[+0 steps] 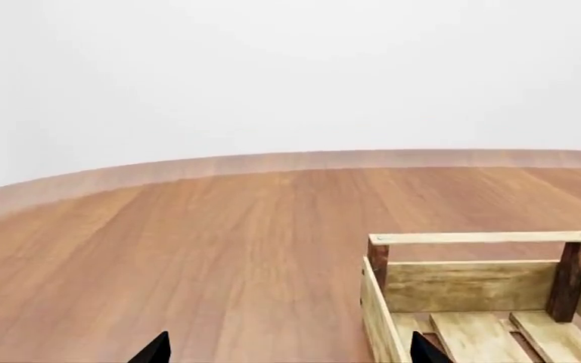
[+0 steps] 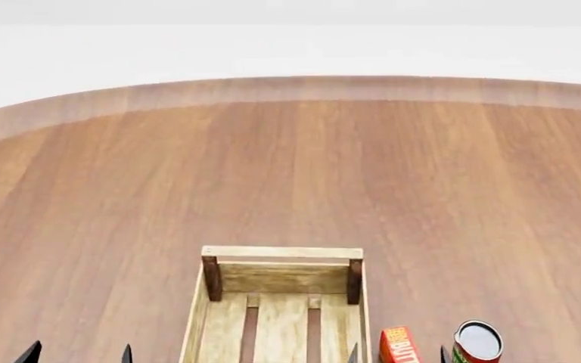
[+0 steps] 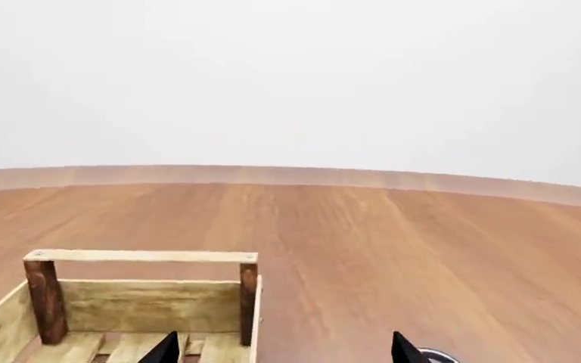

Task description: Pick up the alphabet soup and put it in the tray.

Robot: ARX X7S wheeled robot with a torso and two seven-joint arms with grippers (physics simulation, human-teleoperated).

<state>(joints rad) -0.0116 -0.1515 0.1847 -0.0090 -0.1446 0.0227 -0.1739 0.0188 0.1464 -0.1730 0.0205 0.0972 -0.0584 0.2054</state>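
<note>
The alphabet soup cannot be made out for certain in any of the three views, so its place cannot be told. The tray is set on the wooden table, low and centred in the head view, with its near end cut off by the picture's edge. Inside the part that is shown, only the slatted bottom, the plank sides and two dark corner posts are seen; what lies in the hidden near part cannot be told.

Just to the right of the tray, outside it, an orange-red box is stood. The can with a red-and-green label and a pale silver top is stood upright beside the box, farther right and apart from it.

Only the dark tips of the left gripper are shown, left of the tray; its jaws are held wide apart with nothing between them. The tips of the right gripper are seen on either side of the box in the head view, likewise spread apart, and whether anything is touched cannot be told.
</note>
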